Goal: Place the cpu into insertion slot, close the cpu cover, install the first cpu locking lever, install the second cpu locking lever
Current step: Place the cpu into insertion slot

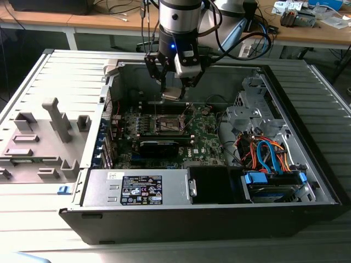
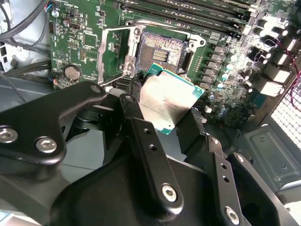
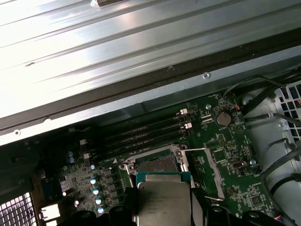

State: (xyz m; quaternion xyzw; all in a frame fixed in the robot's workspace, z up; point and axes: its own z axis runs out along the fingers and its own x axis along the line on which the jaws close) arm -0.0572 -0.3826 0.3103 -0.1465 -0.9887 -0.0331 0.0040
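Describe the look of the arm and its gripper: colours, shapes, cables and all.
The arm is a silver-grey cylinder with a black collar and a small blue light. Black cables loop beside it. The gripper is matt black, built of jointed bar links fastened with silver screws.

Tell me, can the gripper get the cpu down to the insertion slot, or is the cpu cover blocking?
Probably yes. The gripper holds the cpu raised near the insertion slot, whose contact field lies bare. The cpu cover is swung open beside it, so nothing seems to block the way.
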